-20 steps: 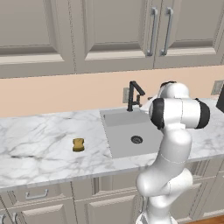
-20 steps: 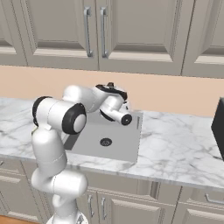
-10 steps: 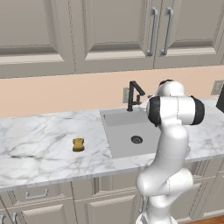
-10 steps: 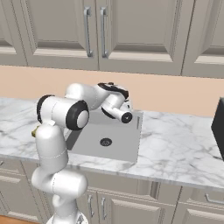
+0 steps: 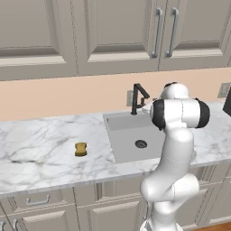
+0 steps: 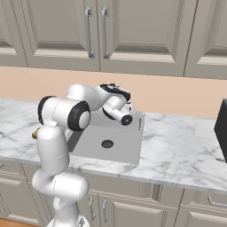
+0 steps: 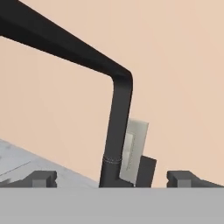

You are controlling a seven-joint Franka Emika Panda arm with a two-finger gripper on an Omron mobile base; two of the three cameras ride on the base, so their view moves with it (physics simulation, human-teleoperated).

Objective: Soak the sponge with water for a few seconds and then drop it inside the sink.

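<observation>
Sponge (image 5: 80,149) lies untouched on the marble countertop (image 5: 40,144), left of centre in the left base view and well apart from the sink (image 5: 131,137). The hand (image 7: 111,179) is released, fingers (image 7: 41,178) spread wide with nothing between them, facing the black faucet (image 7: 114,131) at the centre of the hand view; no water stream is visible. Judged step: working the faucet before any pickup; next move likely needs a nudge on the handle, then travel left to the sponge.
</observation>
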